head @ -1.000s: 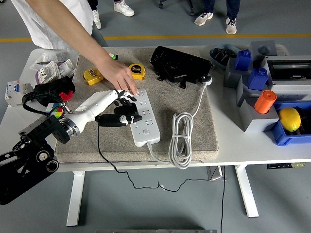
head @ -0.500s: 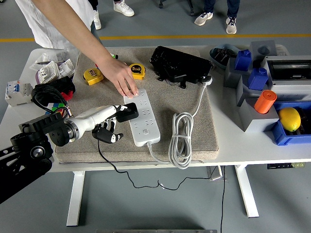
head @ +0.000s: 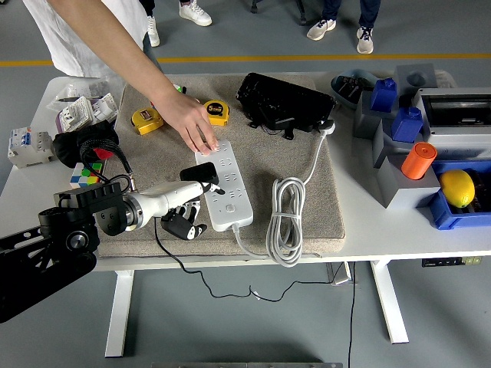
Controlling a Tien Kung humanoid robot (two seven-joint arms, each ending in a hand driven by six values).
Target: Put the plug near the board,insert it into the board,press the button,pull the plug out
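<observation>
The left hand (head: 184,217), fingers curled with no visible hold, sits at about eight o'clock from the black plug (head: 201,174) resting against the power strip (head: 225,186), which a person's hand (head: 192,127) steadies.

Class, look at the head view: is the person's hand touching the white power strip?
Yes, the person's hand rests its fingertips on the far end of the power strip.

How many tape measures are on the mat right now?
2. One yellow tape measure lies at the mat's far left corner; the other lies just right of the person's hand. The person's arm could hide more.
</observation>
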